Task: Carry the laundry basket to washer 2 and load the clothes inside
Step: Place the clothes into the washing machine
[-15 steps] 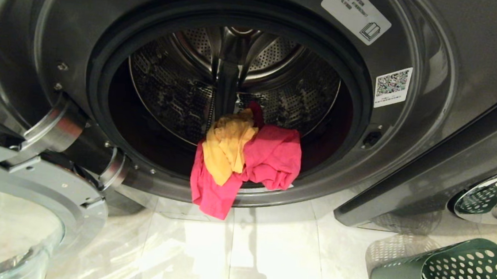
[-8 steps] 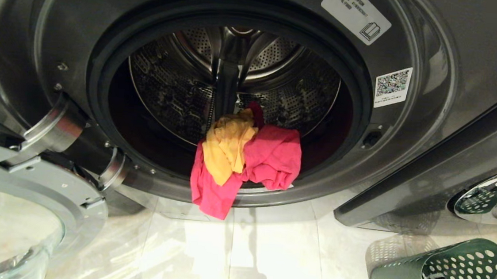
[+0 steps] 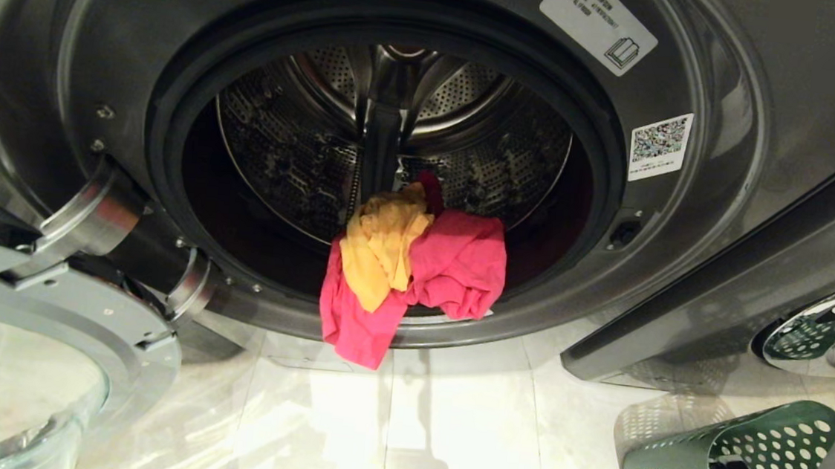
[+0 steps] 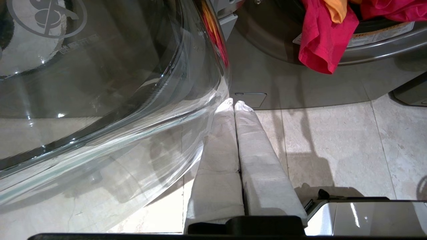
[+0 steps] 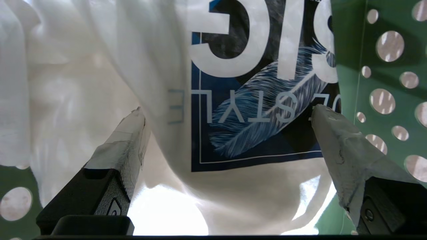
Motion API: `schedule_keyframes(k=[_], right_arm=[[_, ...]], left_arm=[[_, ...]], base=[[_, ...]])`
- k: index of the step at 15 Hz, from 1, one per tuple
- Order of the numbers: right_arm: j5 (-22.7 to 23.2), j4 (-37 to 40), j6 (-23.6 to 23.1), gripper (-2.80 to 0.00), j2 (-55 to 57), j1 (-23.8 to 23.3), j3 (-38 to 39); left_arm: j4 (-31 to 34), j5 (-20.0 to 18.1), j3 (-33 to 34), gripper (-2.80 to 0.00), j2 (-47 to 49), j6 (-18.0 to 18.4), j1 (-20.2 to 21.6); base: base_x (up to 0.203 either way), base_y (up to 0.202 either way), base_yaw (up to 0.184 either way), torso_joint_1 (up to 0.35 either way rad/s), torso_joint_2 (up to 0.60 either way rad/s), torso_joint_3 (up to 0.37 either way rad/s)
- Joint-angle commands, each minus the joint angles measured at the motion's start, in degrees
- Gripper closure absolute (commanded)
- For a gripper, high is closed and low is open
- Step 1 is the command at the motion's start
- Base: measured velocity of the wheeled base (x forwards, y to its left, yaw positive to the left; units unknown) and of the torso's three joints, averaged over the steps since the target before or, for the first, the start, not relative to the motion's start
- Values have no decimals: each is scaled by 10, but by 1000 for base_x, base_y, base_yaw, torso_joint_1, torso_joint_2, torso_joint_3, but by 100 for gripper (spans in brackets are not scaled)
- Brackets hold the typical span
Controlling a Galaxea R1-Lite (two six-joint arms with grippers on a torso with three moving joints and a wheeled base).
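Judging by the drum, you are partway: the pink and yellow clothes (image 3: 415,268) hang over washer 2's (image 3: 351,319) door lip, while the white shirt (image 5: 140,83) lies in the laundry basket (image 3: 675,463) between your right gripper's (image 5: 227,116) spread jaws.

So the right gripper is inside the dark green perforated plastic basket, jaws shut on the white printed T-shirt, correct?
Not quite. The right gripper is inside the dark green perforated plastic basket, but its jaws stand wide open on either side of the white printed T-shirt, not shut on it. The right wrist view shows this.
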Motion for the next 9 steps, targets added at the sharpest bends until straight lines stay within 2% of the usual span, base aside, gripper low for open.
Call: schedule_keyframes(k=[1,2,9], right_arm=[[1,-4,-1,-280,0,0,0],[1,-4,0,0,0,0,0],[0,-3,9,0,0,-2,5]], left_arm=[[0,0,1,0,1,0,0],[0,0,1,0,0,0,0],[0,0,1,0,0,0,0]], base=[[0,0,0,0,0,0],[0,0,0,0,0,0],[0,0,0,0,0,0]])
